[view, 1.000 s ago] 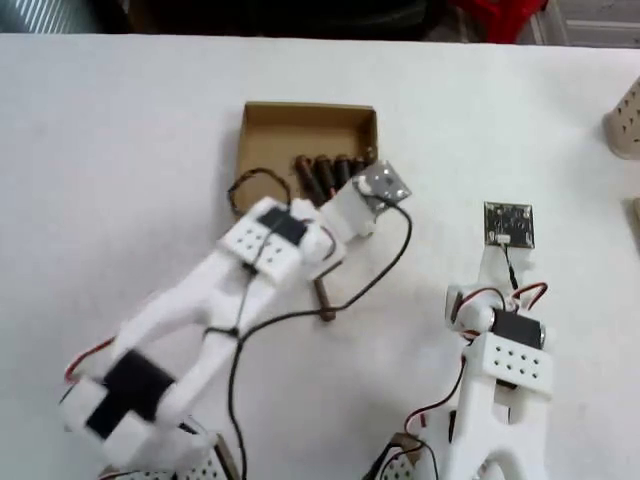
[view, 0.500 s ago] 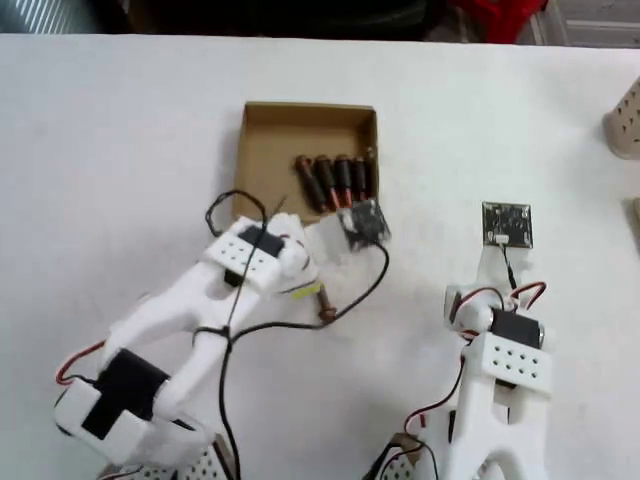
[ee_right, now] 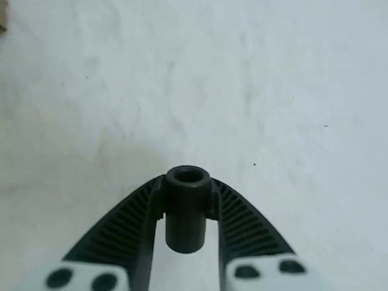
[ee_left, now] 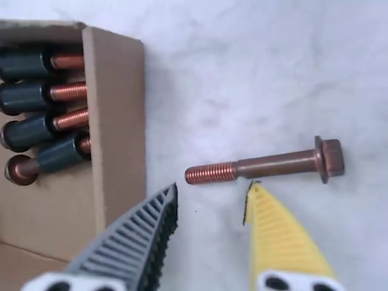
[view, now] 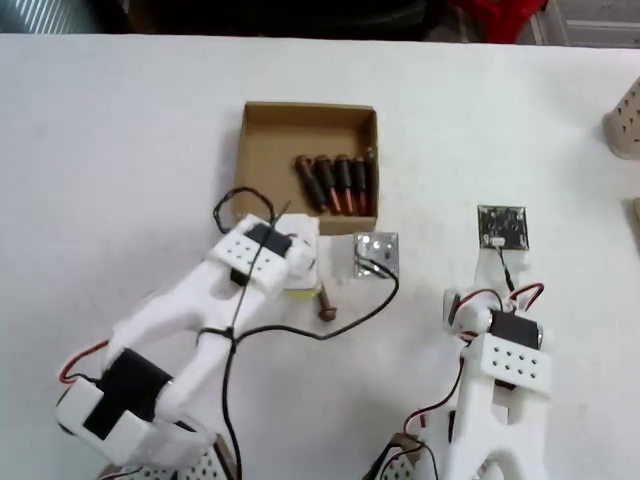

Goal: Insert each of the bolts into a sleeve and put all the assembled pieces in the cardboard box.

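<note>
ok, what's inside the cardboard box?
A row of at least four copper bolts in black sleeves lies by one wall of the brown cardboard box. The sleeves cover each bolt's middle.

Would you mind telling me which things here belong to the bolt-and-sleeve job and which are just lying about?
Job in hand:
cardboard box
assembled pieces inside it
loose bolt lying on the table
sleeve, held in the right gripper
left gripper, open over the bolt

Lying about:
beige object at the table's right edge
</note>
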### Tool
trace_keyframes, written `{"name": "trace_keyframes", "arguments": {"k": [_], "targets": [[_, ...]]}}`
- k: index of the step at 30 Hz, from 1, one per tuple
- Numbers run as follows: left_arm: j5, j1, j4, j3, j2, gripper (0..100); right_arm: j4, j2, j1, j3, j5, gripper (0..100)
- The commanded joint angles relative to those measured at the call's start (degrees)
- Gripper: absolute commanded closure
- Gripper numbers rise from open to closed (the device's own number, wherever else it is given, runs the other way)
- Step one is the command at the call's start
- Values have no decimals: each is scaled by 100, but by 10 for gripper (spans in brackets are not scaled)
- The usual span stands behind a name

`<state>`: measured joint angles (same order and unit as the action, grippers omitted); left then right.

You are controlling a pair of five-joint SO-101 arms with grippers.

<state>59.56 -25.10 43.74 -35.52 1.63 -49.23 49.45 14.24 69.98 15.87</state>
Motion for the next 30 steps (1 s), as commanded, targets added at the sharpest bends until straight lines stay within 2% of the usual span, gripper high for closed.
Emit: {"name": "trace_keyframes", "arguments": {"k": [1,5,11,20,26,30], "targets": [[167,-171,53,290,-13,793,92,101,-57,-53,70,981],[185,-295,97,510,-453,793,92,101,-154,-44,70,981],[273,-620,888,1020,-945,794,92,92,-233,-35,70,981],[141,-681,976,721,-1024,797,92,92,-233,-35,70,981],[-976,-541,985,1081,-1033,797,92,75,-233,-35,70,981],[-1116,-549,1020,1143,-1033,798,92,75,-233,-35,70,981]]}}
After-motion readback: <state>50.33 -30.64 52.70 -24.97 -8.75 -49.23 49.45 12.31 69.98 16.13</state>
